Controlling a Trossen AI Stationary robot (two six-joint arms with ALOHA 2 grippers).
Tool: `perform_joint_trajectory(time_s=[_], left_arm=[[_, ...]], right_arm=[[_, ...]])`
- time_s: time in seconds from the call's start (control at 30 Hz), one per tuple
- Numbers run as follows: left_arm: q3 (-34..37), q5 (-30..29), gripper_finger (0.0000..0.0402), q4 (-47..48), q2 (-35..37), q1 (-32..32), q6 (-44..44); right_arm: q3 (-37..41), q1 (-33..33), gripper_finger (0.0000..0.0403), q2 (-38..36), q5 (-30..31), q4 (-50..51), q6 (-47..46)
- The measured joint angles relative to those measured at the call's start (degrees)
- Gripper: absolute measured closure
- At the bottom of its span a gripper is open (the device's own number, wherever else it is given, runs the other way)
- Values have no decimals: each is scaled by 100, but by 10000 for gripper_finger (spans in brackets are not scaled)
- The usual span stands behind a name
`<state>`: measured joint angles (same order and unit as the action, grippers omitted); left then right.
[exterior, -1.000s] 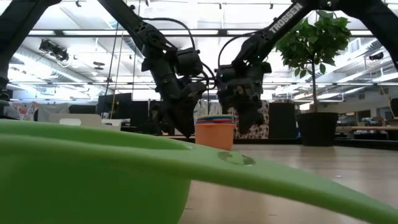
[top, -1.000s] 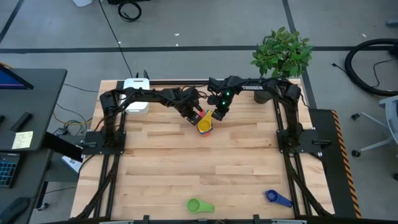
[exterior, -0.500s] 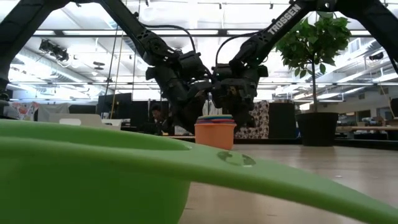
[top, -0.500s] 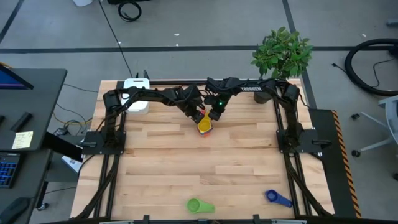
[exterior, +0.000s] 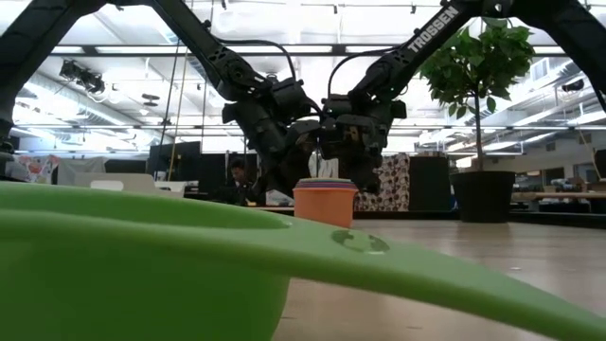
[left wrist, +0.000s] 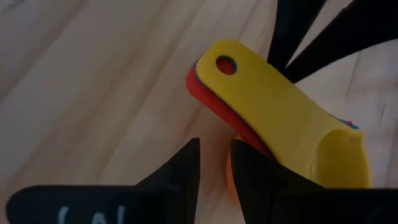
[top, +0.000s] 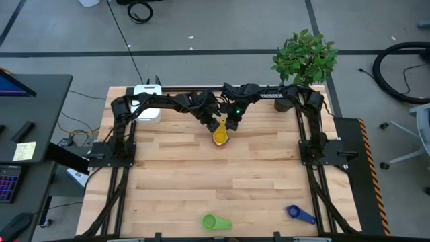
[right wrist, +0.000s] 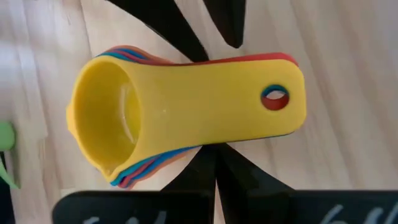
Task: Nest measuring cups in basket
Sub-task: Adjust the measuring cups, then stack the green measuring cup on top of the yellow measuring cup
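A nested stack of measuring cups (top: 220,136) stands on the wooden table at mid far, yellow on top, orange outermost (exterior: 325,204). Its handles point toward the far edge. My left gripper (top: 215,125) stands at the handles' left side, slightly open (left wrist: 215,146). My right gripper (top: 231,124) is at their right side, shut (right wrist: 214,158). A green cup (top: 215,222) and a dark blue cup (top: 299,214) lie loose by the near edge. The white basket (top: 149,113) sits at the far left. My left gripper slants down from the far left. One fingertip (right wrist: 198,53) meets the side edge of the stacked handles (right wrist: 208,62) close to the bowl, and the other fingertip stays just off it. Nothing sits between the fingers but bare wood and a sliver of orange. My right gripper slants down from the far right, its shut fingertips (right wrist: 214,155) against the opposite side edge of the stacked handles (right wrist: 211,144), about midway along them. The stack stands upright on the table.
A potted plant (top: 304,57) stands at the far right corner, just behind the right arm. The green cup fills the foreground of the low view (exterior: 142,265). Bare wood lies between the stack and the near edge.
Both grippers have tipped and closed in on the stack's handles from either side. A red handle that stuck out toward the left gripper has swung in under the yellow one. The coloured rims above the orange cup have sunk lower.
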<state>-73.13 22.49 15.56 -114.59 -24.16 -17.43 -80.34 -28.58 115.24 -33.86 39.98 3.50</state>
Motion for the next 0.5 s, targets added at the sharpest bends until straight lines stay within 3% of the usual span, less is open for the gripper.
perform_joint_trajectory(time_s=[0.27, 0.5], left_arm=[[-19, 122, 306, 683, 175, -39, 83], [-17, 28, 306, 1840, 737, -33, 542]], right_arm=[[0, -116, 390, -325, 202, 587, 438], [0, -118, 390, -1350, 1024, 1552, 963]])
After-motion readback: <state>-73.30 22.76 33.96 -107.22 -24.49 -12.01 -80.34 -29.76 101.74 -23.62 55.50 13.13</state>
